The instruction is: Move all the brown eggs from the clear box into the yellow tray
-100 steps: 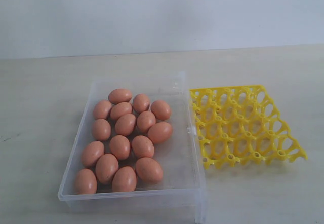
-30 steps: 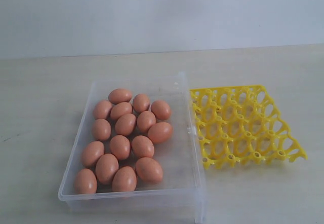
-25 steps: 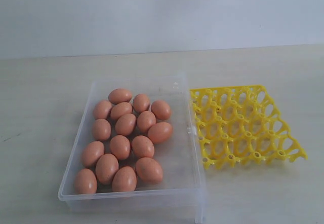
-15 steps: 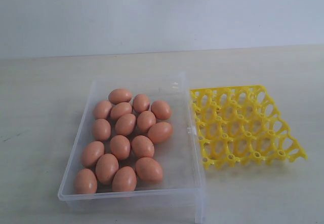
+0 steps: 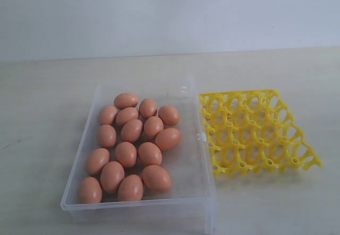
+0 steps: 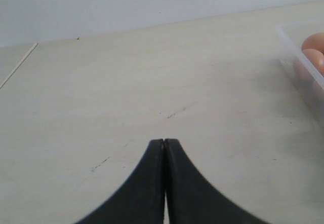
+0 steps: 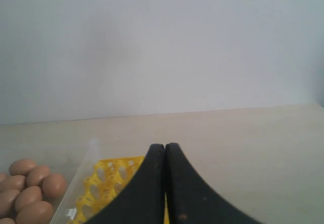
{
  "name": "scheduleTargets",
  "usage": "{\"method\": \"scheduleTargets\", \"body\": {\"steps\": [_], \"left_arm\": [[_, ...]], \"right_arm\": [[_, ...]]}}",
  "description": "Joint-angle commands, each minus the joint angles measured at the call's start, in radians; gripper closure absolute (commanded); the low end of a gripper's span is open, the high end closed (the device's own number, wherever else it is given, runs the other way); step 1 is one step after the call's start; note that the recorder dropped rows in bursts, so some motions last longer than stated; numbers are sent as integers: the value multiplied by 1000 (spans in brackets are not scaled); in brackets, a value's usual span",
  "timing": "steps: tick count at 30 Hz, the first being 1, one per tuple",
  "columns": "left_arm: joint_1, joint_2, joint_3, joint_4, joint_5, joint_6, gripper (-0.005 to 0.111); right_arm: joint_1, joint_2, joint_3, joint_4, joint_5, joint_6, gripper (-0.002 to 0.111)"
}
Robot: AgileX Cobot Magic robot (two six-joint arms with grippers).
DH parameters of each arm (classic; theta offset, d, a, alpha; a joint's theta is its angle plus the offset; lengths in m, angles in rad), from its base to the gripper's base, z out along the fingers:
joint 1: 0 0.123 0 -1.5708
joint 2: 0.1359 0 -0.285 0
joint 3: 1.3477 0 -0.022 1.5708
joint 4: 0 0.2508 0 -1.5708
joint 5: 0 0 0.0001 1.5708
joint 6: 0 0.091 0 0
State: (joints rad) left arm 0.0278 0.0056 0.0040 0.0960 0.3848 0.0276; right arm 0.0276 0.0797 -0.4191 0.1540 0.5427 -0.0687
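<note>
Several brown eggs lie clustered in the clear box at the centre-left of the exterior view. The yellow tray sits right beside the box, its cups empty. Neither arm shows in the exterior view. My left gripper is shut with nothing in it, over bare table, with the clear box's wall and an egg off to one side. My right gripper is shut and empty, with the yellow tray and several eggs beyond it.
A pale wooden table carries everything, with a plain light wall behind it. Bare tabletop lies left of the box and right of the tray.
</note>
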Motion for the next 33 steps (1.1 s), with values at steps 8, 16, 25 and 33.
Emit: {"method": "scheduleTargets", "body": {"steps": [8,16,25,33], "left_arm": [[3,-6,-4,-1,-6,-5,107],[3,-6,-4,-1,-6,-5,107],[3,-6,-4,-1,-6,-5,107],[3,-6,-4,-1,-6,-5,107]], "right_arm": [[-5,83,-55,-19,186,179,108],[-5,225,-183,-19,218,114,108],[-5,387,-256,-33,403,114,108],[-5,602,-306,-66,444,109,108]]}}
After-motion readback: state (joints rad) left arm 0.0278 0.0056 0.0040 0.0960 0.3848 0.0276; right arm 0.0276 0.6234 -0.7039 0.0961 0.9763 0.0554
